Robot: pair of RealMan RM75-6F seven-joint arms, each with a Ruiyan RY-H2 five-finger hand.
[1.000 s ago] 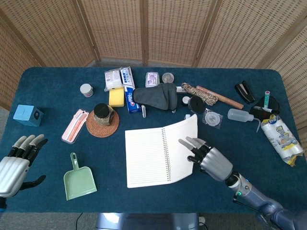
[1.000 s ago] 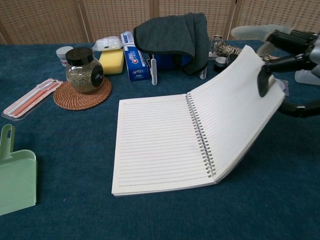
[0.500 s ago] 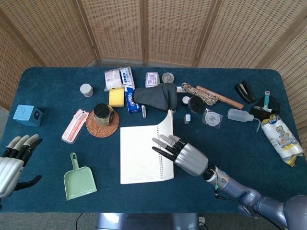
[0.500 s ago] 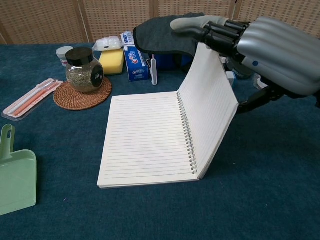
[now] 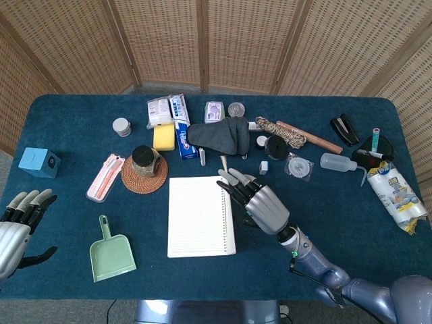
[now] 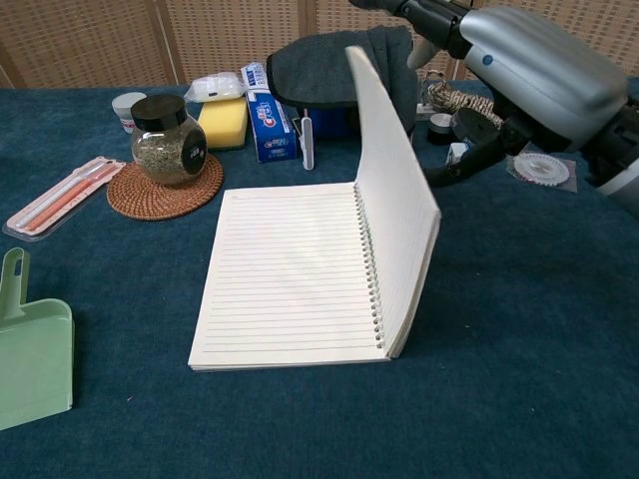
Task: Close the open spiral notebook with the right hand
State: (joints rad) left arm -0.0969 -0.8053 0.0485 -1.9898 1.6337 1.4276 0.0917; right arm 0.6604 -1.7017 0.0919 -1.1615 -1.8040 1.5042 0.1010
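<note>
The left hand [image 5: 15,226] hovers idle at the bench's [image 5: 351,202] near-left edge, fingers spread, holding nothing. The spiral notebook [image 5: 199,216] lies mid-bench, spine running near to far, its right leaf [image 6: 394,200] standing almost upright. Just right of it, the right hand [image 5: 256,202] has fingers extended behind that leaf; pushing left should close it.

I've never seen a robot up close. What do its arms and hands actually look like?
Each hand, the right hand and the left hand, has a smooth silver-grey ridged shell on its back and black fingers with pale grey tips. The right arm is a rounded blue-grey tube, with a small green light at the wrist.
</note>
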